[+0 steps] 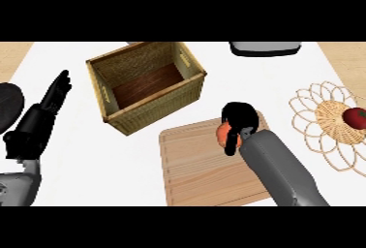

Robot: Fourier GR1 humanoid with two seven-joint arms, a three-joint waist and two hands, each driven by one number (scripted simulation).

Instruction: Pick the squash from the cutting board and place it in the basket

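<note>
The white counter fills most of the view, with wood-toned strips at its far left and far right edges. A wooden board lies on it at lower centre, one corner pointing up and right. Behind the board and a little left stands the basket, a square woven box with a dark wooden floor, turned at an angle. At the right edge sits a wire trivet with looped petals and a woven centre, a red tomato resting on it. A dark-based appliance shows at the top edge.

The right hand is over the board's upper right corner, its fingers curled round the orange squash, which is mostly hidden. The left hand rests at the left, fingers straight and pointing up.
</note>
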